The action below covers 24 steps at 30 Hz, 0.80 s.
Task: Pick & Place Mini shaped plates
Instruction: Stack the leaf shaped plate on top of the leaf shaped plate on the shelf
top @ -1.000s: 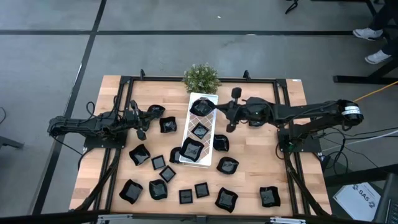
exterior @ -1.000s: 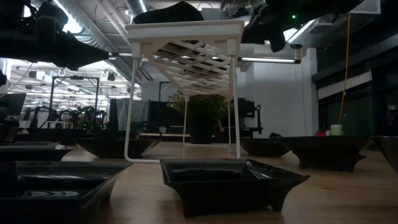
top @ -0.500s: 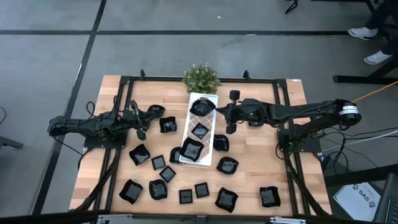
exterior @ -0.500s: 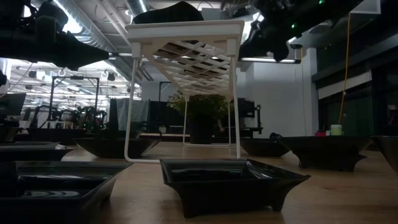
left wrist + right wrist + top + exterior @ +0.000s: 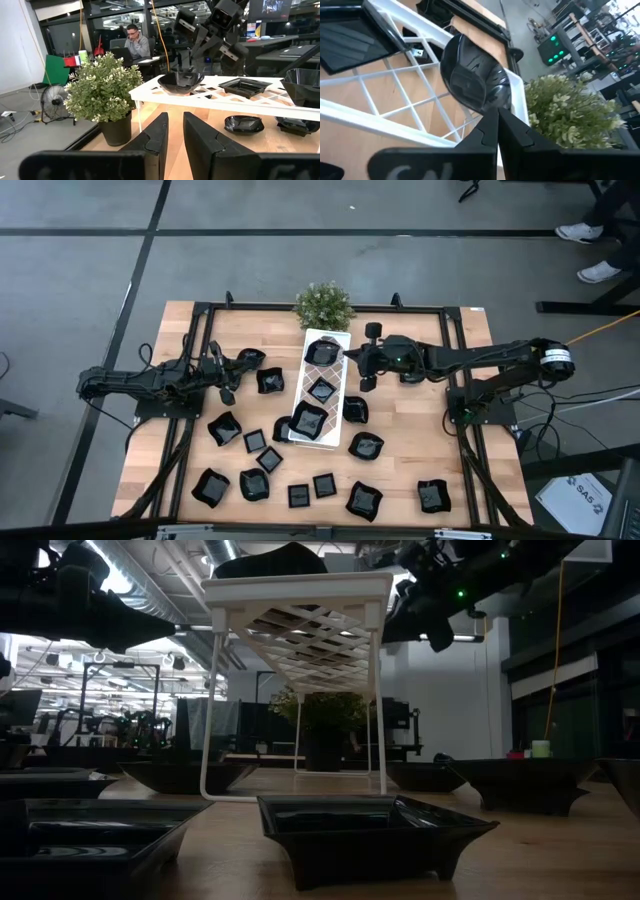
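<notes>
Hovering at the white tray's [image 5: 322, 392] twelve o'clock end, the right gripper [image 5: 352, 356] has its fingers pressed together with nothing between them; the round dish [image 5: 323, 351] just beyond its tips sits on the lattice by itself, so I judge that placement finished. Two square dishes [image 5: 321, 390] occupy the tray's middle and six o'clock end (three aboard in all). Most of the mini shaped plates [image 5: 364, 500] lie loose on the table [image 5: 400, 480], spread from four to eight o'clock around the tray, with a few at nine o'clock near the left gripper [image 5: 227, 372]. That gripper waits high over the wood, fingers a little apart and empty in its wrist view, probably parked clear of the shared tray while the other arm works there. A potted plant [image 5: 323, 304] stands at twelve o'clock, just past the tray.

From table height the tray's legs and underside hide most of what rests on top, and the nearest dish [image 5: 375, 830] blocks those behind it. Whether the right fingertips touch the round dish's rim is hard to tell.
</notes>
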Available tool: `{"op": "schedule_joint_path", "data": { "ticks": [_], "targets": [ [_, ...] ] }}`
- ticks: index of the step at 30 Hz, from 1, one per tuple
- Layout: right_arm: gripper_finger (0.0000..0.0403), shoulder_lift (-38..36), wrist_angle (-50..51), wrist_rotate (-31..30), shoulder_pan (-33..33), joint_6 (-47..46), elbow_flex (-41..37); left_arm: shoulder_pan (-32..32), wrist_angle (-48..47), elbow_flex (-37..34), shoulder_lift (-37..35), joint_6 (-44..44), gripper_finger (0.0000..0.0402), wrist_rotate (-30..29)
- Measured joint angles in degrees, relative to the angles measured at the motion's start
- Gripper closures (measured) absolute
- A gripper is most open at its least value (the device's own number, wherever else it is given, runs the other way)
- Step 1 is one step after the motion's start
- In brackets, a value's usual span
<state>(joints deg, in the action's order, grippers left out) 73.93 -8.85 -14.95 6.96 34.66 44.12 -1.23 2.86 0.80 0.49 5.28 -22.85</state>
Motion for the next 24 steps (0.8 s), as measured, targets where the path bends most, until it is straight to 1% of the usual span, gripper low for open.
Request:
{"op": "schedule_joint_path", "data": {
  "ticks": [4, 7, 13, 17, 19, 22, 24],
  "targets": [
    [0.0398, 0.02, 2.01, 0.01, 0.00, -2.53, 0.00, 0.00, -0.01, 0.00, 0.01, 0.00, 0.0350, 0.00],
    [0.0398, -0.30, 5.99, -0.01, -0.58, -5.33, 0.00, 0.00, 0.01, 0.00, 0.02, 0.00, 0.0349, 0.00],
    [0.0398, -1.66, 12.18, 0.01, -3.95, -10.39, 0.00, 0.00, 0.01, 0.00, 0.00, -0.02, 0.0348, -0.01],
    [0.0392, -3.82, 16.89, -0.17, -6.32, -13.03, 0.00, 0.00, -0.01, 0.00, 0.00, 0.00, 0.0350, -0.02],
    [0.0386, -5.25, 19.96, -2.46, -7.29, -14.97, 0.00, 0.00, 0.01, 0.00, 0.01, -0.01, 0.0349, -0.01],
    [0.0378, -7.65, 24.19, -8.43, -8.27, -19.16, 0.00, 0.00, 0.01, 0.00, 0.00, 0.00, 0.0347, 0.00],
    [0.0372, -9.25, 27.49, -10.02, -8.60, -19.73, 0.00, 0.00, -0.01, 0.00, 0.00, 0.00, 0.0347, 0.00]
  ]
}}
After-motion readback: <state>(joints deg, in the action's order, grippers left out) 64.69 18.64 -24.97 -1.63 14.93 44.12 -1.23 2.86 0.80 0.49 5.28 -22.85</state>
